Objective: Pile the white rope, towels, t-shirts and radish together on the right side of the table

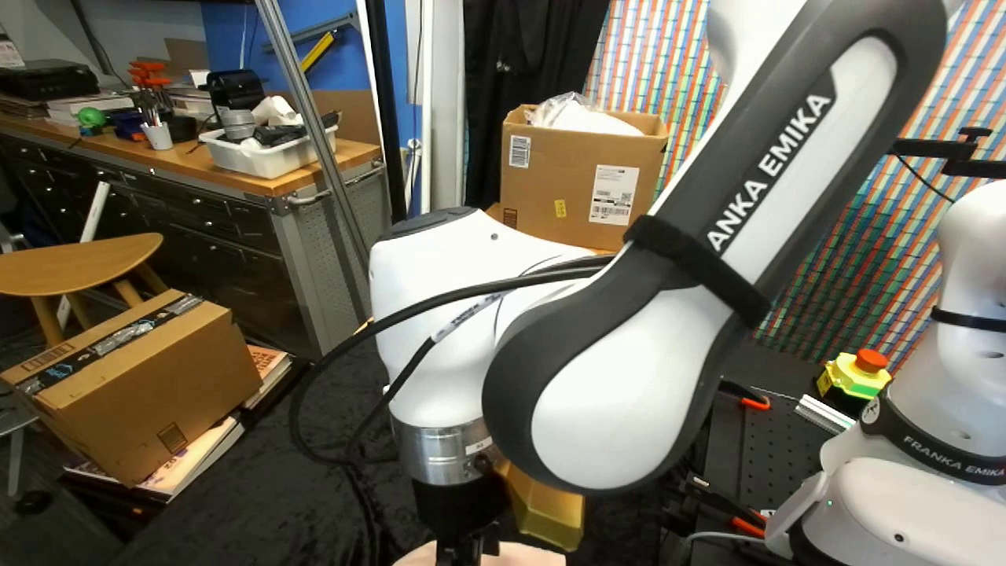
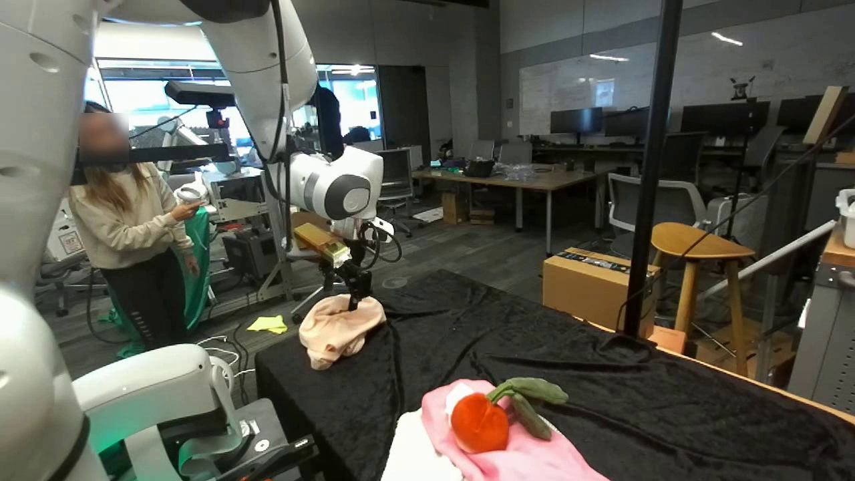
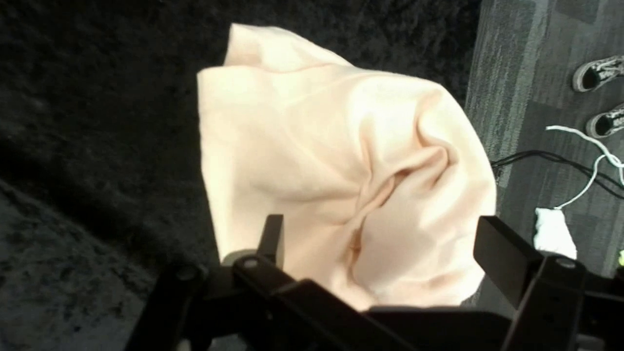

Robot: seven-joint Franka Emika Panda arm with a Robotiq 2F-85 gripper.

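Note:
A crumpled peach cloth (image 2: 337, 337) lies at the table's far edge in an exterior view. It fills the middle of the wrist view (image 3: 302, 146), and a strip shows in an exterior view (image 1: 528, 555). My gripper (image 3: 380, 229) is open above it, fingers wide apart, with the cloth below and between them. The gripper also shows in an exterior view (image 2: 354, 292), pointing down at the cloth; contact is unclear. A red-orange plush radish (image 2: 479, 425) with green leaves lies on a pink cloth (image 2: 541, 461). A white cloth (image 2: 415, 449) lies beside the pink one. I cannot pick out the rope.
A black cloth covers the table (image 2: 481, 334). The peach cloth lies near a table edge with floor beyond it. A second white arm (image 1: 904, 503) stands nearby. A cardboard box (image 2: 581, 287) stands beyond another edge. A person (image 2: 133, 227) stands past the table.

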